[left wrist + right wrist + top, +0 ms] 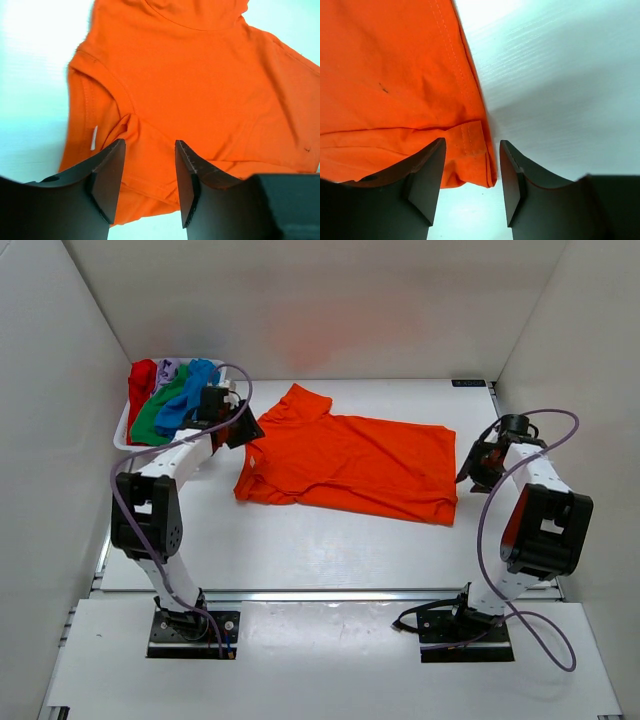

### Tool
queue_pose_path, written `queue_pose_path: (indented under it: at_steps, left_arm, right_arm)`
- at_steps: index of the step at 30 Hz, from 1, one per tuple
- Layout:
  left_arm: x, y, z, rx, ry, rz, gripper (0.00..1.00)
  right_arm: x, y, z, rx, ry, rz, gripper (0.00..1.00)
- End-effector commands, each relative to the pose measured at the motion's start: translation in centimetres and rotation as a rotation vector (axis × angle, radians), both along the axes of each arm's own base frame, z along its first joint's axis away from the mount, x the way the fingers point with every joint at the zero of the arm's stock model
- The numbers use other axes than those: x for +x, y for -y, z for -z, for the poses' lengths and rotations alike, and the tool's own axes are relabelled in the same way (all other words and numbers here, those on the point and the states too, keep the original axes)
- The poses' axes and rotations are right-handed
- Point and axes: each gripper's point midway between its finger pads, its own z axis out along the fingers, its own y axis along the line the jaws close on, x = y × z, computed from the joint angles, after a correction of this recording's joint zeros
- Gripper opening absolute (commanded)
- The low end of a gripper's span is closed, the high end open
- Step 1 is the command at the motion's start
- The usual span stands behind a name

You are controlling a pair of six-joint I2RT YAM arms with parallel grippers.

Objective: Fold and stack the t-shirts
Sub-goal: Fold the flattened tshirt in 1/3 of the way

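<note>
An orange t-shirt lies spread on the white table, collar at the left and hem at the right. My left gripper hovers open over its collar edge; in the left wrist view the orange cloth lies below the gap between the fingers, which hold nothing. At the hem's right side my right gripper is open too, and the hem corner rests on the table under its spread fingers. Red, lilac, green and blue t-shirts are heaped at the far left.
A white tray at the far left holds the heap of shirts. White walls close in the table on the left, back and right. The arm bases stand at the near edge.
</note>
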Motion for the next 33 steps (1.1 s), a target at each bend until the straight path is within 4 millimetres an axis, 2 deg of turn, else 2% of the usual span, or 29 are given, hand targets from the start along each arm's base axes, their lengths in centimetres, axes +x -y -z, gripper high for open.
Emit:
queue_pose_path:
  at_steps: [1, 4, 6, 7, 10, 14, 17, 19, 21, 22, 25, 28, 29, 30, 31, 33]
  left_arm:
    - [-1.2, -0.5, -2.9, 0.003, 0.064, 0.008, 0.55]
    - [-4.2, -0.2, -1.5, 0.019, 0.028, 0.024, 0.53]
    - [-7.1, 0.1, 0.9, 0.036, -0.026, 0.040, 0.53]
    - [-7.5, 0.1, 0.9, 0.033, -0.025, 0.036, 0.53]
    - [-10.1, -0.1, 3.8, 0.040, -0.090, 0.032, 0.54]
    - [-11.2, 0.3, 5.7, 0.065, -0.136, 0.037, 0.54]
    - [-11.1, 0.5, 6.8, 0.099, -0.169, 0.043, 0.48]
    - [-10.7, 0.4, 7.6, 0.132, -0.193, 0.043, 0.45]
    - [-10.4, 0.2, 7.8, 0.143, -0.203, 0.041, 0.45]
    - [-10.5, 0.3, 8.0, 0.149, -0.208, 0.049, 0.45]
    - [-10.5, -0.3, 8.6, 0.189, -0.222, 0.037, 0.45]
    - [-12.1, -0.7, 10.4, 0.240, -0.291, 0.054, 0.43]
    - [-11.9, -0.5, 10.3, 0.249, -0.287, 0.071, 0.38]
    - [-12.9, -0.5, 10.8, 0.260, -0.321, 0.084, 0.35]
    - [-12.8, -1.0, 10.7, 0.304, -0.319, 0.081, 0.35]
    - [-13.3, -1.0, 10.8, 0.328, -0.330, 0.094, 0.34]
  right_arm:
    - [0.7, 0.0, -2.4, -0.049, 0.096, 0.000, 0.45]
    - [-1.9, -1.6, -1.1, -0.042, 0.054, -0.039, 0.45]
    - [-2.9, -2.7, -0.6, -0.037, 0.047, -0.045, 0.45]
    - [-3.8, -3.0, 0.1, -0.049, 0.027, -0.059, 0.46]
    - [-5.2, -3.3, 1.4, -0.090, -0.021, -0.076, 0.52]
    - [-5.8, -3.1, 2.9, -0.107, -0.086, -0.090, 0.55]
    - [-6.0, -3.2, 3.9, -0.109, -0.122, -0.108, 0.46]
    - [-6.2, -3.3, 4.1, -0.105, -0.139, -0.118, 0.30]
    - [-6.3, -2.9, 4.4, -0.114, -0.152, -0.119, 0.22]
    - [-6.6, -2.7, 4.4, -0.112, -0.160, -0.122, 0.12]
    - [-6.8, -2.2, 4.6, -0.109, -0.178, -0.132, 0.00]
    - [-7.4, -2.0, 5.1, -0.112, -0.218, -0.142, 0.00]
    - [-7.2, -1.9, 4.9, -0.115, -0.216, -0.151, 0.00]
    - [-7.2, -1.8, 5.1, -0.117, -0.225, -0.148, 0.00]
    - [-7.9, -1.9, 5.4, -0.116, -0.249, -0.158, 0.00]
    - [-7.8, -1.5, 5.2, -0.122, -0.244, -0.154, 0.00]
